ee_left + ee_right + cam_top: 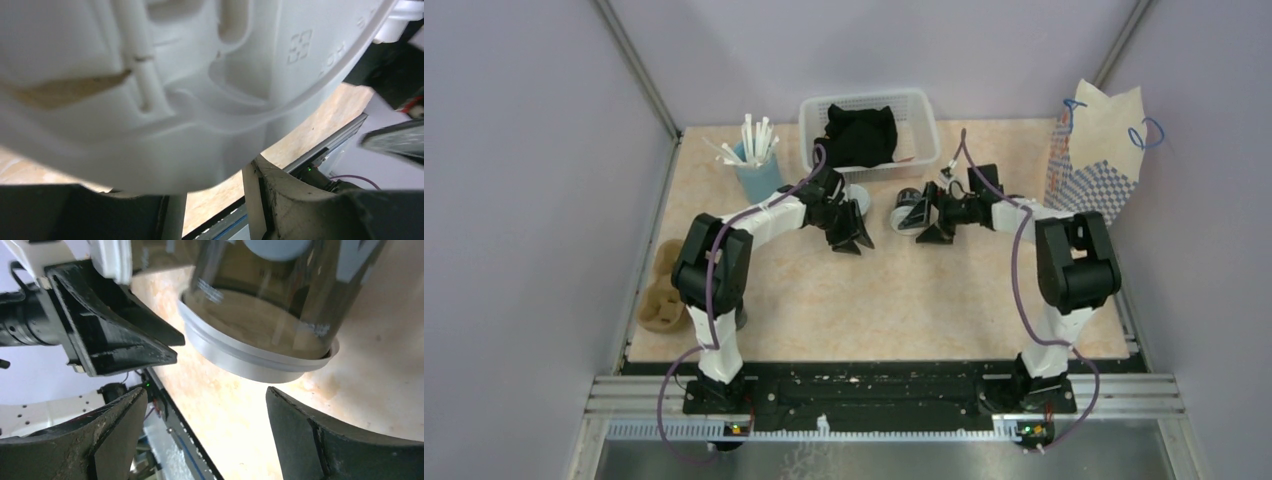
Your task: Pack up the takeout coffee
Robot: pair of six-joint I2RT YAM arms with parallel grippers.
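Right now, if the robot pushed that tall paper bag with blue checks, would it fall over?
Maybe. The tall paper bag with blue checks stands upright and narrow, so a high push could tip it. Its thin, wavy top edge suggests it would crumple, not stay stiff.

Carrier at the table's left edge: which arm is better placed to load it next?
Left. The left claw is empty, and the carrier sits beside that arm; the right claw stands open.
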